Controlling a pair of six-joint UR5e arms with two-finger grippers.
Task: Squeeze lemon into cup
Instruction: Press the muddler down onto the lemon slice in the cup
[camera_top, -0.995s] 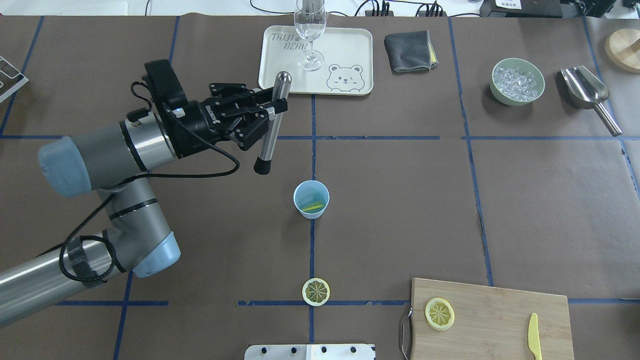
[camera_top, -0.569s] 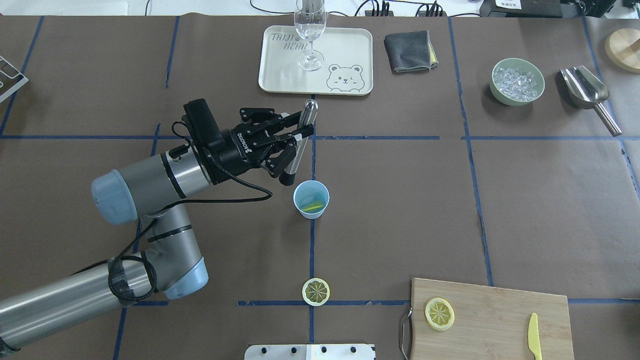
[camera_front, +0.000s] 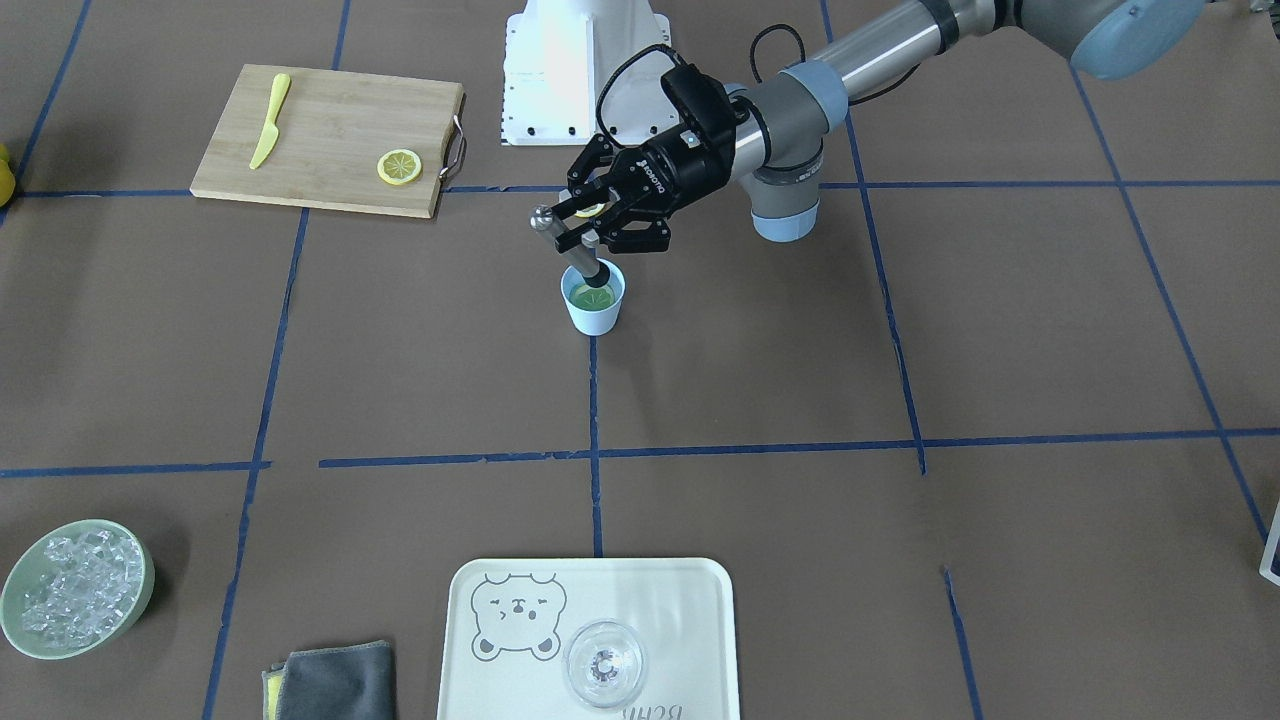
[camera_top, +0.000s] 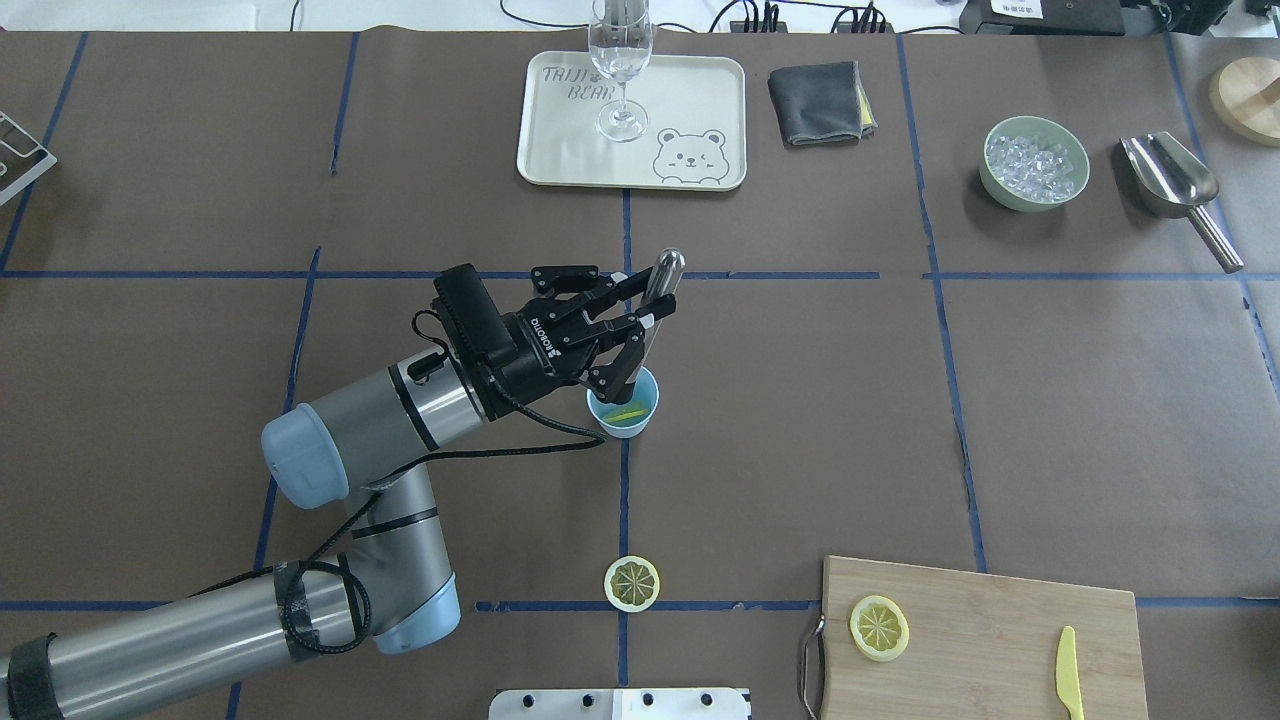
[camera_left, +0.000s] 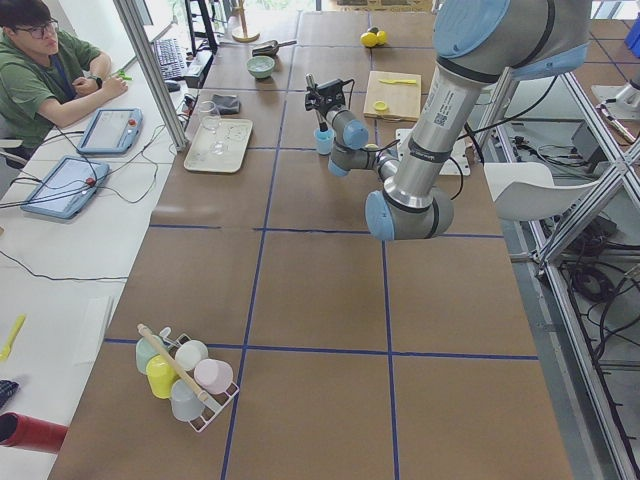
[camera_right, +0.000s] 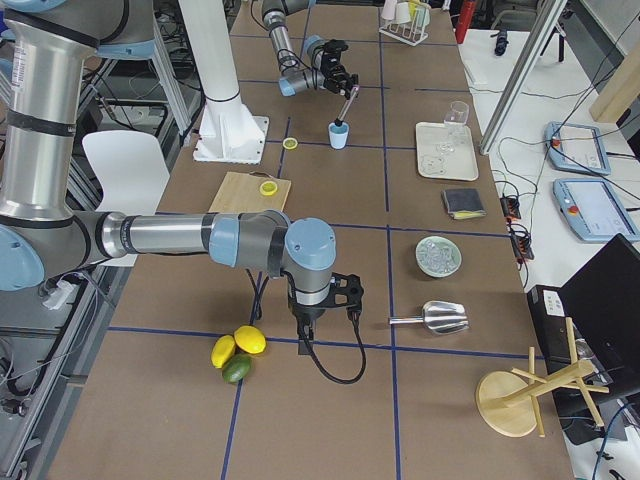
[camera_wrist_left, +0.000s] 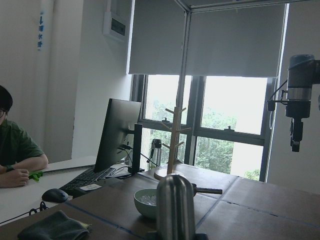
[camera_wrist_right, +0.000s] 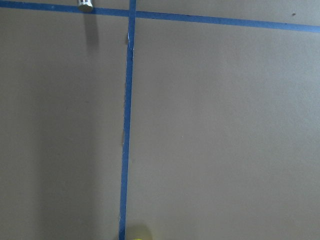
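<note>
The left end effector (camera_top: 643, 318) pinches a tilted steel muddler (camera_top: 662, 282), whose black tip sits inside the cup (camera_top: 622, 430) just beneath it, over the lemon slice (camera_top: 628, 411). Press straight down, gently and centred; a sideways shove would likely tip this light cup on the desk (camera_top: 800, 400)

Cream rectangular plastic tray (camera_top: 700, 90): grey outline lettering in one corner, two lines, "TAIJI" over "BEAR"; second letter unsure. Front-facing view shows it upside down, cut by the frame edge.
Black two-finger left gripper (camera_top: 645, 312): white "ROBOTIQ" along its body.
Grey left arm tube (camera_left: 445, 100): dark printed strip, too small to read.
White wall (camera_wrist_left: 65, 75): vertical blue characters, blurred.
</note>
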